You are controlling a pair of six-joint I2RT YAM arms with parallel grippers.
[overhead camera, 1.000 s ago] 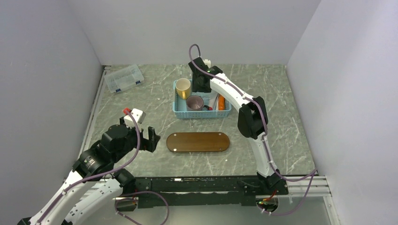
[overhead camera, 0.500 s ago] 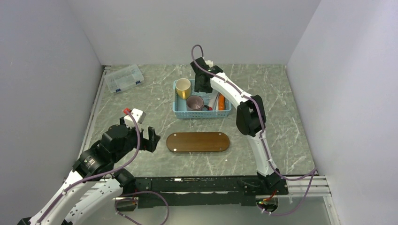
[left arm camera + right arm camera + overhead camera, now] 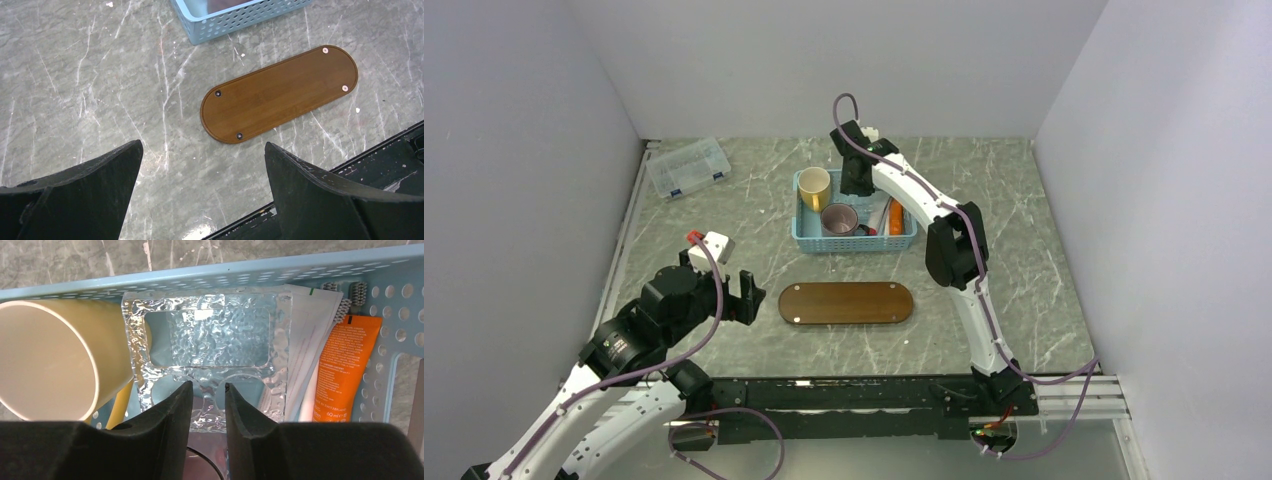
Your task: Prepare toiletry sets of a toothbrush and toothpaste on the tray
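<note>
Change: since a second ago my right gripper (image 3: 207, 387) has edged slightly toward 3 o'clock over the blue basket (image 3: 250, 270) and its fingers have drawn closer together. The left arm, tray and basket contents look unmoved.
Right fingers: only a narrow gap is left between them, and the near rim of the clear holder (image 3: 220, 335) sits in that gap. I cannot tell whether the pads are pinching it.
Left fingers: my left gripper (image 3: 202, 146) is spread as wide as it goes, holds nothing, and hangs above the table (image 3: 75, 90) at 9 o'clock of the tray.
Toothbrush: the toothbrush (image 3: 358, 290) lies in the basket at 3 o'clock of the clear holder, just beside the orange tube (image 3: 340, 370).
Cup: a yellow cup (image 3: 50, 355) stands upright at 9 o'clock of the holder.
Tray: the tray (image 3: 846, 302) is bare, at 6 o'clock of the basket.
</note>
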